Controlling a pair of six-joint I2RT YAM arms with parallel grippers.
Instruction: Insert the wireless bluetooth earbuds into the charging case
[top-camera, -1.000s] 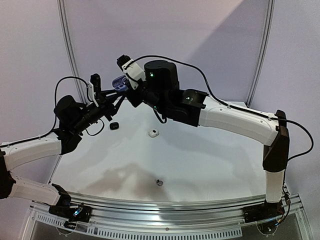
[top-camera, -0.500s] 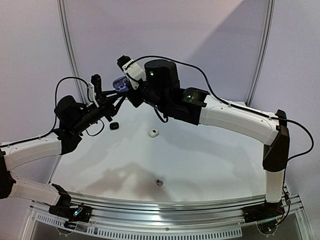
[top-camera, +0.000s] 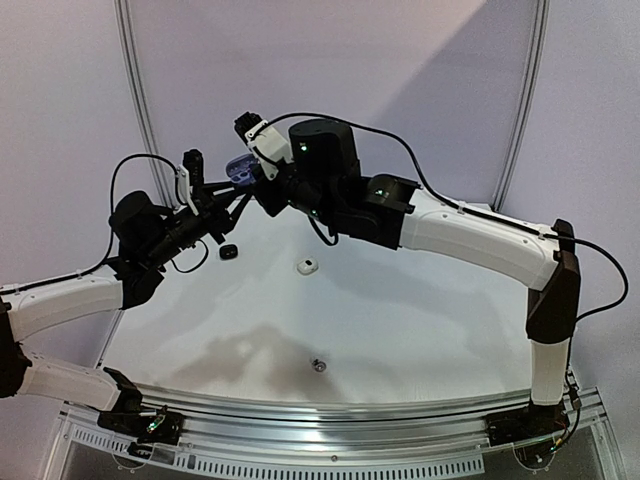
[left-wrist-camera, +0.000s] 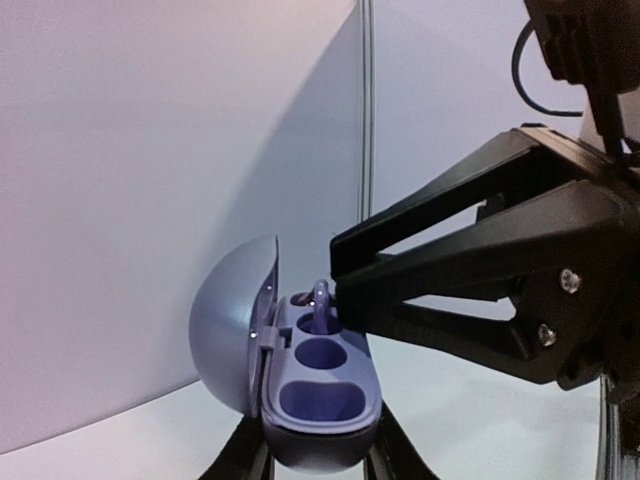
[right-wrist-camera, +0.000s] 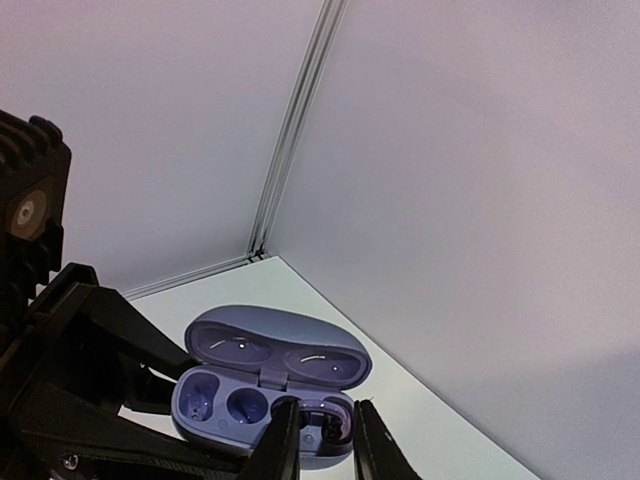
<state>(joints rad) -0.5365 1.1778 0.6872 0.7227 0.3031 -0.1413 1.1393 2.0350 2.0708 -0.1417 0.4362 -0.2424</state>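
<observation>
The left jaws grip the open purple case (right-wrist-camera: 268, 350) above the desk (top-camera: 400, 320), while the right jaws flank an earbud (left-wrist-camera: 322, 318) in its socket, whether clamping it I cannot tell

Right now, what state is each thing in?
charging case: lid open, held aloft.
earbud: at the case's end socket.
left gripper: shut on the charging case.
right gripper: jaws narrowly apart around the earbud, grip unclear.
black piece: loose on the table.
white piece: loose on table.
silvery piece: loose on table.
</observation>
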